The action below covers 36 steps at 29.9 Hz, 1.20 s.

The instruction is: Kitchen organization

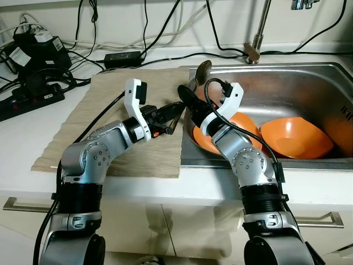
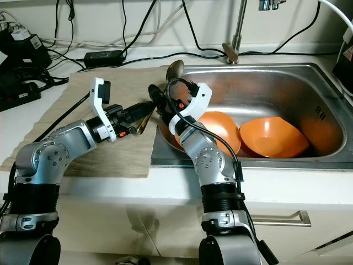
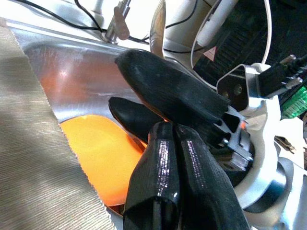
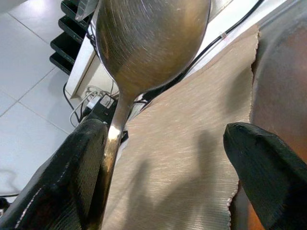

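A metal spoon [image 1: 203, 70] stands tilted over the sink's left rim, bowl end up and far. Its handle runs down toward me between both grippers. My left gripper [image 1: 175, 112] reaches in from the beige mat [image 1: 110, 105] and is shut on nothing; its fingers [image 3: 160, 182] press together. My right gripper [image 1: 186, 95] is open around the handle. In the right wrist view the spoon [image 4: 148, 43] lies along one finger [image 4: 72, 177], and the other finger [image 4: 268, 177] stands well apart. Two orange bowls [image 1: 298, 138] [image 1: 245, 122] sit in the sink.
The steel sink [image 1: 309, 69] takes up the right side, with a tap [image 1: 256, 38] behind it. A black power strip [image 1: 27, 99], adapters and cables crowd the counter's back left. The mat covers the counter left of the sink. A cupboard front lies below.
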### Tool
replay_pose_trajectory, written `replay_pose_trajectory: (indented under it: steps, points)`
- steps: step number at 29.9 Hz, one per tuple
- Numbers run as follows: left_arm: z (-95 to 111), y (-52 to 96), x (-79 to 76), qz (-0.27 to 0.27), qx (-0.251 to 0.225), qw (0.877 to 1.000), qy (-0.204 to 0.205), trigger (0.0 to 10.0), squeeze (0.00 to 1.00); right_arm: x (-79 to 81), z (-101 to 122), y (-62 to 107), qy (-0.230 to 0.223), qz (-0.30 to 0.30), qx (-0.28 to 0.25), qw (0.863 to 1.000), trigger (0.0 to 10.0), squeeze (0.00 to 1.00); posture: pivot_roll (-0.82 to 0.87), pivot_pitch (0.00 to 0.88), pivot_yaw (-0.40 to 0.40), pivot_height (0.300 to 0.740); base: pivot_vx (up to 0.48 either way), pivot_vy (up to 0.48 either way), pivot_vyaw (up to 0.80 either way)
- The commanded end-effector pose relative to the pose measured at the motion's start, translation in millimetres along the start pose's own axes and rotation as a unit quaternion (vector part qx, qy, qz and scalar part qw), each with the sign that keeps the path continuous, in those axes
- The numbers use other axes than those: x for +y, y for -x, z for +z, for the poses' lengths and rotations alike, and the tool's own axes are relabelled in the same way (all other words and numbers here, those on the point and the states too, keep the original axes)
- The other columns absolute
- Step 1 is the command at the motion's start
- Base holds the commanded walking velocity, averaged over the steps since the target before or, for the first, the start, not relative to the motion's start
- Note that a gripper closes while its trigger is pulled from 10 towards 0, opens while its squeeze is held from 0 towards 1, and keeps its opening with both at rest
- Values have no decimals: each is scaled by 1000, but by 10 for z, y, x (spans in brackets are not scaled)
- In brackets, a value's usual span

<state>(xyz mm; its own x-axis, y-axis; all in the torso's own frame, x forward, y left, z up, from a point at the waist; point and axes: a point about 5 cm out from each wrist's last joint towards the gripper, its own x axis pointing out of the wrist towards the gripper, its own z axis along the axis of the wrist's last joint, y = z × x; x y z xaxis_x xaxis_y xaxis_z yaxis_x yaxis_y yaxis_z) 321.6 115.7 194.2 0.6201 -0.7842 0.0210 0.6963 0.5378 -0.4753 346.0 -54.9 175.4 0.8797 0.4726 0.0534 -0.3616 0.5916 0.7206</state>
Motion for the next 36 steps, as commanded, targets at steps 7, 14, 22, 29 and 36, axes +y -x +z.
replay_pose_trajectory:
  steps: [7,14,22,29,36]
  points:
    - [63,-14,-174,-38,-10,999,-7,0,0,491,-222,-228,-26,53,14,998,0,0,-36,8,100,740,0,0,0]
    - [31,-13,-195,-41,0,999,-15,0,0,473,-235,-233,-40,46,16,998,0,0,-36,7,100,740,0,0,0]
    - [13,-1,-185,-36,5,999,-19,0,0,464,-243,-233,-53,42,15,998,0,0,-38,9,100,740,0,0,0]
    - [9,14,-172,-31,7,999,-23,0,0,455,-254,-224,-55,39,13,998,0,0,-37,17,100,740,0,0,0]
    - [5,20,-154,-25,8,999,-23,0,0,415,-267,-214,-49,28,11,998,0,0,-39,23,100,740,0,0,0]
